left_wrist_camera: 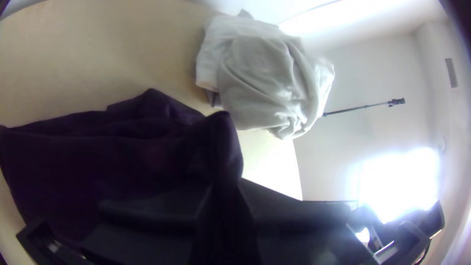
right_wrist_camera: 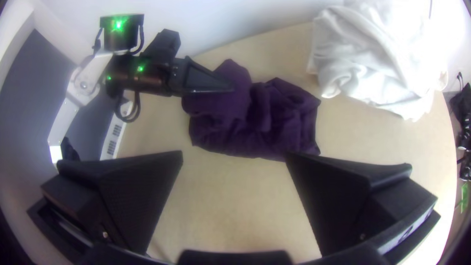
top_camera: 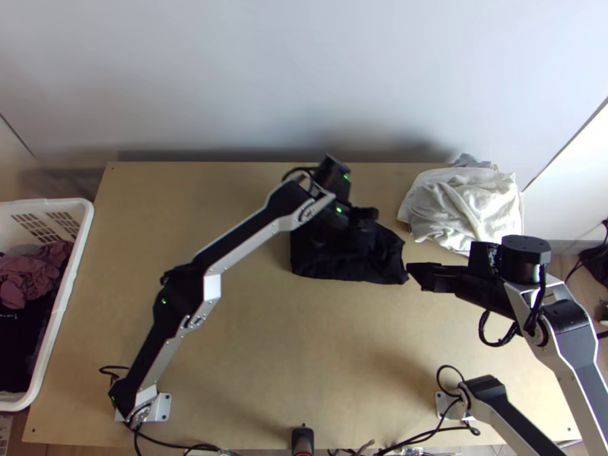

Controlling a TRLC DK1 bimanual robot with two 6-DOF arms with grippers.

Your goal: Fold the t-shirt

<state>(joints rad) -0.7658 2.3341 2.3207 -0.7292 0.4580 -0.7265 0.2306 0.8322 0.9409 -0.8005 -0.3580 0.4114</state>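
In the top view my left gripper (top_camera: pixel 366 219) is over the far part of the dark t-shirt (top_camera: pixel 349 264), which lies as a compact, folded bundle right of the table's middle. Seen from the left wrist, the left gripper (left_wrist_camera: pixel 224 189) is shut on a raised, bunched part of the purple-black t-shirt (left_wrist_camera: pixel 113 152). My right gripper (top_camera: pixel 416 275) hangs just right of the bundle in the top view. In the right wrist view the right gripper (right_wrist_camera: pixel 235 156) stands open, with wrinkled t-shirt (right_wrist_camera: pixel 279 120) beyond its fingers and nothing between them.
A heap of white and grey cloth (top_camera: pixel 463 205) lies at the table's far right, close to the t-shirt. A white basket (top_camera: pixel 64 304) with clothes stands at the left edge. Bare wood (top_camera: pixel 289 349) spreads between the arms, and a wall rises behind the far edge.
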